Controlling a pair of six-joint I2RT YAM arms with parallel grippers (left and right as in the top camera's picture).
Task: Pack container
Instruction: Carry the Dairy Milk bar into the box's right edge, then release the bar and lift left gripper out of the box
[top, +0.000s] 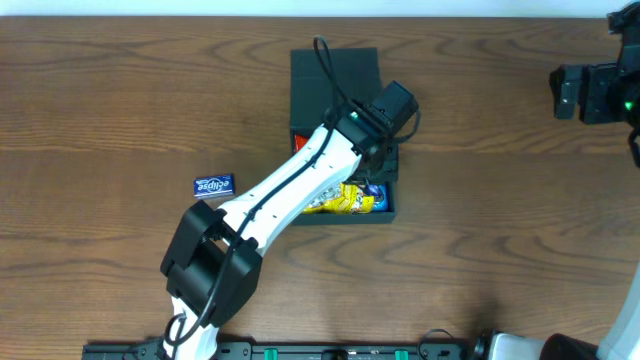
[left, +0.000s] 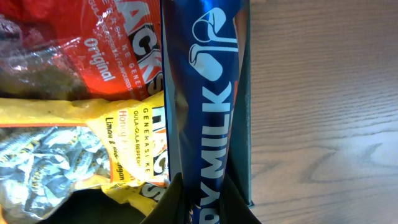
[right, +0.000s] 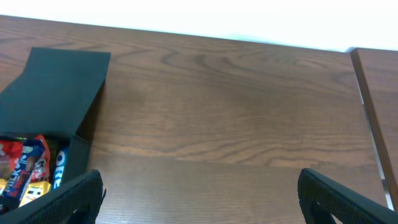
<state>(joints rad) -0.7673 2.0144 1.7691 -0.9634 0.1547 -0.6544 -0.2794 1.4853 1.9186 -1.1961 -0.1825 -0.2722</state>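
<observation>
The container (top: 335, 80) sits open at the upper centre of the bench (top: 500, 250). Left fingers (left: 163, 211) clench a blue chocolate bar (left: 205, 93) beside its wall. Right fingers (right: 62, 199), upper right, are spread and empty. A gum packet (top: 213, 185) lies centre-left.

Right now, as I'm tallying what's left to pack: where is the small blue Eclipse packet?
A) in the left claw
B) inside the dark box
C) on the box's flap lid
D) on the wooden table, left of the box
D: the small blue rectangular Eclipse packet lies on the brown wooden table, apart from the dark teal-black matte rectangular container; the left claw grips a blue Dairy Milk chocolate bar.
</observation>
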